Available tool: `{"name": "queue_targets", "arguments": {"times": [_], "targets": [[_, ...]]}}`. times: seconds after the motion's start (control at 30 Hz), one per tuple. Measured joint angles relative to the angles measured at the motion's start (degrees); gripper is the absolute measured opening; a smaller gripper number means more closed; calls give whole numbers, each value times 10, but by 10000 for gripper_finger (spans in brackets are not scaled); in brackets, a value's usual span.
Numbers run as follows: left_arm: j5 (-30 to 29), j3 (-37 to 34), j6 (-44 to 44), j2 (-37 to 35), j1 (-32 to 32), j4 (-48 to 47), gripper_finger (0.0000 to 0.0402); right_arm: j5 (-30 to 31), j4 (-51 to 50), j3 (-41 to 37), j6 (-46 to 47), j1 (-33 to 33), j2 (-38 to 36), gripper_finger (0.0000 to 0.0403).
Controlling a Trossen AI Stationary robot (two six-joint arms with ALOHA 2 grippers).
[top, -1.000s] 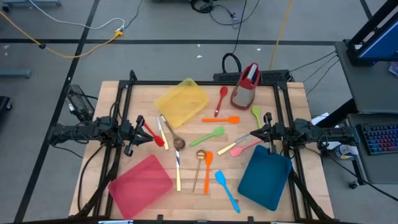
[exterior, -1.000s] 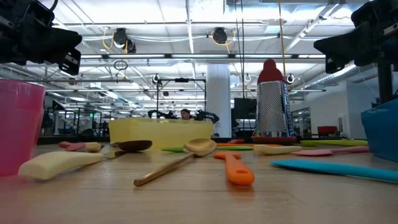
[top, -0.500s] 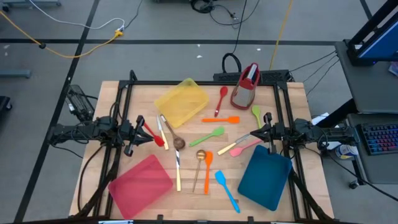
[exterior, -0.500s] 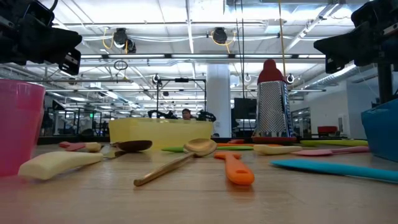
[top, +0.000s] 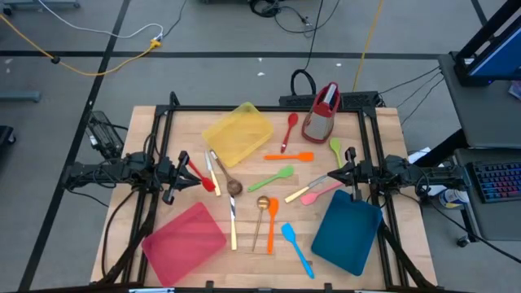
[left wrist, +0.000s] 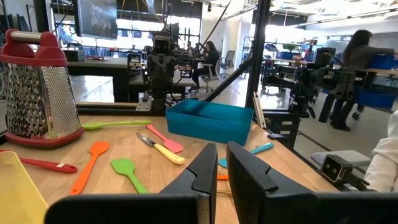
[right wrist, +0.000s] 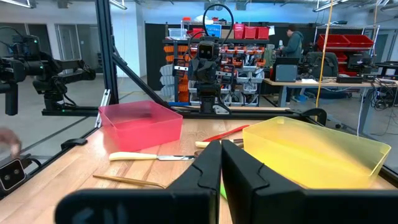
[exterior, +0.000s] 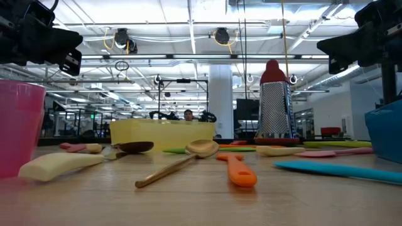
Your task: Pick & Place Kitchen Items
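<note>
- The left gripper (top: 177, 176) hovers at the left-centre of the high view, fingers nearly together with a thin gap, holding nothing.
- The right gripper (top: 342, 174) sits at the right-centre, fingers likewise almost closed and empty.
- The slim plastic and wooden kitchen utensils (top: 273, 183) lie scattered mid-frame on the wooden table (top: 383, 130).
- A shallow yellow plastic tray (top: 238, 133) lies upper centre, a pink-red tray (top: 184, 242) lower left, a blue tray (top: 347, 233) lower right.
- A steel box grater with a red handle (top: 321, 112) stands upper right of centre.
</note>
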Motion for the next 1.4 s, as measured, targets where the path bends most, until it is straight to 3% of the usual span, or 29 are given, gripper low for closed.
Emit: {"name": "queue_targets", "arguments": {"times": [0.27, 0.5, 1.4], "targets": [[0, 0, -4, 0, 0, 0, 42, 0, 0, 0, 0, 0, 0, 9], [0, 0, -63, 0, 0, 39, 42, 0, 0, 0, 0, 0, 0, 9], [-25, 0, -59, 0, 0, 104, 42, 0, 0, 0, 0, 0, 0, 9]]}}
